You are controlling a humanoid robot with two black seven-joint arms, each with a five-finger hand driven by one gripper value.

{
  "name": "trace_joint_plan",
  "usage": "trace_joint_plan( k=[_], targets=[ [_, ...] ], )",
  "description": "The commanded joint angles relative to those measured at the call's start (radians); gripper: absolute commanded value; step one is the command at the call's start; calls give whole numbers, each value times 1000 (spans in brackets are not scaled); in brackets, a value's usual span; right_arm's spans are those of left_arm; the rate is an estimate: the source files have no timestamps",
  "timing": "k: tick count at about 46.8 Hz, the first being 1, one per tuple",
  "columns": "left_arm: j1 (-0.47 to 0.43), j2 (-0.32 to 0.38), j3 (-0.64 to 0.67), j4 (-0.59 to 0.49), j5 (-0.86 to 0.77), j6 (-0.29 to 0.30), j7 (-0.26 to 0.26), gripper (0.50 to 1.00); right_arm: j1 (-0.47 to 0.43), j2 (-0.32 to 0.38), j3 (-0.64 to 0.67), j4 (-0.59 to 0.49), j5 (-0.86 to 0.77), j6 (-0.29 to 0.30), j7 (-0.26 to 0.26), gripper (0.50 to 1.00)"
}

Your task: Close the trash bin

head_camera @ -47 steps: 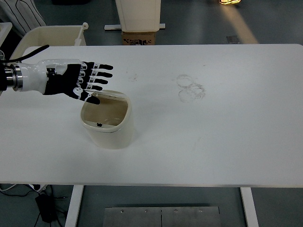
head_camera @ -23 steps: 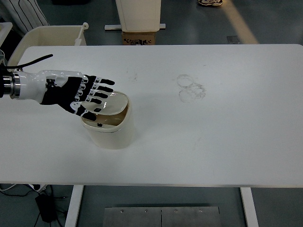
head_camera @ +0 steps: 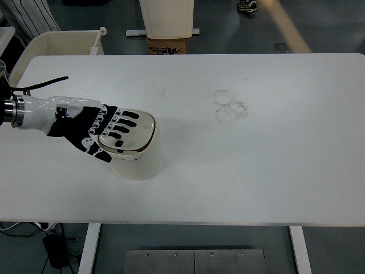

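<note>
Reaching in from the left edge, the left hand (head_camera: 94, 130) is lying palm-down with fingers (head_camera: 122, 122) spread flat across the lid (head_camera: 140, 134) of the cream trash bin (head_camera: 137, 162), which is standing left of centre on the white table (head_camera: 256, 165).

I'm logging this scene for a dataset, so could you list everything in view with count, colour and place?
Trash bin: one, cream, left part of the table, lid almost down.
Table: one, white, fills most of the view, with faint ring marks right of centre.
Tub: one, cream, on the floor behind the table's left corner.
Cardboard box: one, brown, on the floor behind the table, under a tall cream container.
Shoe: one, at the top edge, belonging to a person.
Left hand: one, black and white, fingers flat on the bin's lid.
Right hand: not in view.
</note>
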Motion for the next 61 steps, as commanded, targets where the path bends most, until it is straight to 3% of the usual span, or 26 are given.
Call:
trace_joint_plan(
  k=[1,61],
  targets=[
    [0,-1,-1,-5,0,-1,0,1000,0,0,0,0,0,0,1,991],
    [9,-1,25,-20,0,-2,0,1000,3,0,0,0,0,0,1,991]
  ],
)
